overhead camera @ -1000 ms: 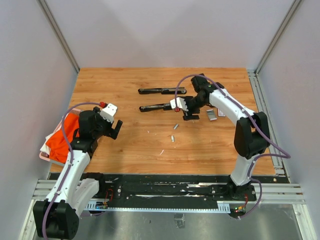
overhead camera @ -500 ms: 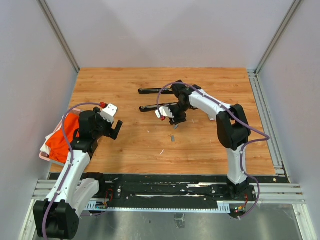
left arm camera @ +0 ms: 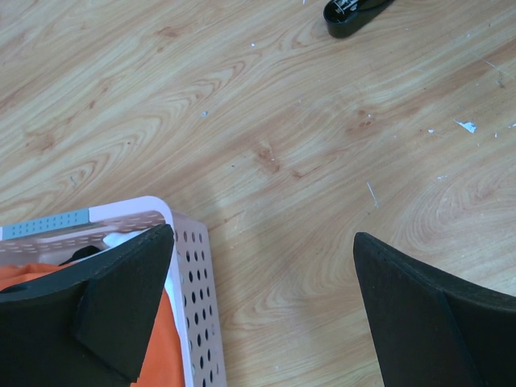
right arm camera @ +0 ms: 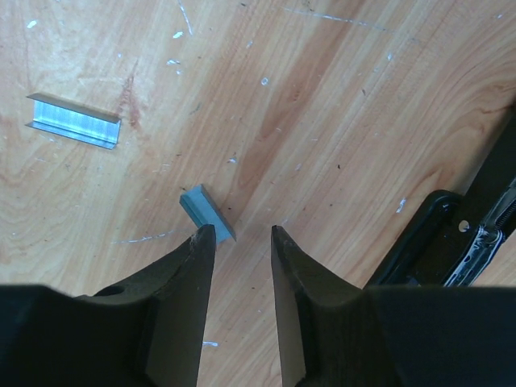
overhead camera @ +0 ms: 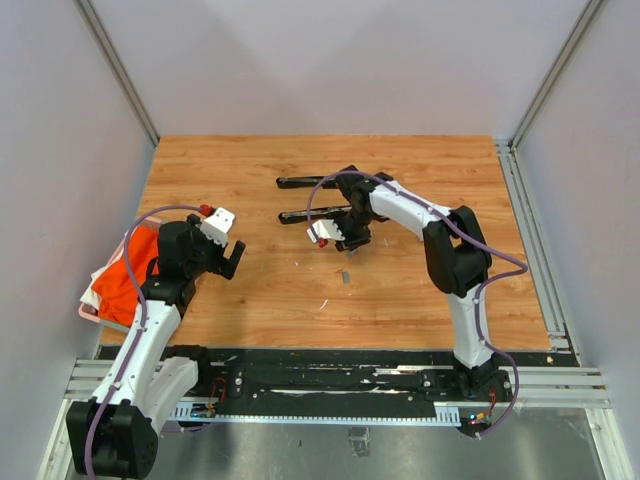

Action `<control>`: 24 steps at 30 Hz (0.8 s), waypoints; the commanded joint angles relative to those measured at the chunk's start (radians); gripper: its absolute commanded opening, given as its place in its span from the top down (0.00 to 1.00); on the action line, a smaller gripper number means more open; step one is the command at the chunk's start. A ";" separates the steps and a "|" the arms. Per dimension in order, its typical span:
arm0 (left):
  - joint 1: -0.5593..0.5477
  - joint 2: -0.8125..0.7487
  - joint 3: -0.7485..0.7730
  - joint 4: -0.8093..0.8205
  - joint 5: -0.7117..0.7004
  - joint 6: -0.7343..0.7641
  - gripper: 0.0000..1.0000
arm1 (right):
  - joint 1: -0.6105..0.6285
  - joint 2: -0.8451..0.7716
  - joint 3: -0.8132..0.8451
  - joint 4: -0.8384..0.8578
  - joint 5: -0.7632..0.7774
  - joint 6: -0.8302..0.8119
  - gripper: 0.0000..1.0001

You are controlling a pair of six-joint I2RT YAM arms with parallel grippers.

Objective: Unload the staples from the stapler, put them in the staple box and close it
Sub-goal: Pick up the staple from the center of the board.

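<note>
Pale grey walls enclose a wooden table (overhead camera: 250, 300) on three sides. At the left edge sits a pink perforated basket (left arm camera: 196, 282) holding an orange cloth (overhead camera: 128, 272).

1. Left gripper (left arm camera: 262, 234): it hovers above the bare wood just right of the basket corner. The jaws stand spread wide, and nothing is between them.

2. Stapler (overhead camera: 312, 215): it lies at the far centre of the table, unfolded into two long black bars, one farther and one nearer. Both run left to right and lie roughly parallel.

3. Staples (right arm camera: 74, 121): a longer silvery strip lies flat on the wood, apart from the stapler. A short strip (right arm camera: 206, 210) lies nearer the right gripper, at the tip of one finger, its end reaching into the gap. Whether it touches that finger cannot be told.

4. Right gripper (right arm camera: 242, 232): it points down at the table just near of the stapler's nearer bar. The jaws are parted by a narrow gap. Only bare wood and the end of the short strip show in that gap; nothing is gripped.
</note>
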 commanded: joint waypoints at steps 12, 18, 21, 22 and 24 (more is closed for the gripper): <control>0.006 -0.008 -0.008 0.029 0.001 0.014 0.02 | 0.027 0.050 0.042 -0.036 0.043 0.014 0.67; 0.006 -0.008 -0.009 0.029 0.003 0.015 0.02 | 0.031 0.064 0.050 -0.042 0.050 0.016 0.71; 0.006 -0.008 -0.009 0.028 0.002 0.015 0.02 | 0.033 0.071 0.060 -0.054 0.053 0.017 0.73; 0.006 -0.008 -0.009 0.028 0.003 0.017 0.02 | 0.034 0.073 0.063 -0.059 0.053 0.016 0.74; 0.006 -0.008 -0.009 0.029 0.001 0.016 0.02 | 0.036 0.078 0.068 -0.067 0.055 0.016 0.78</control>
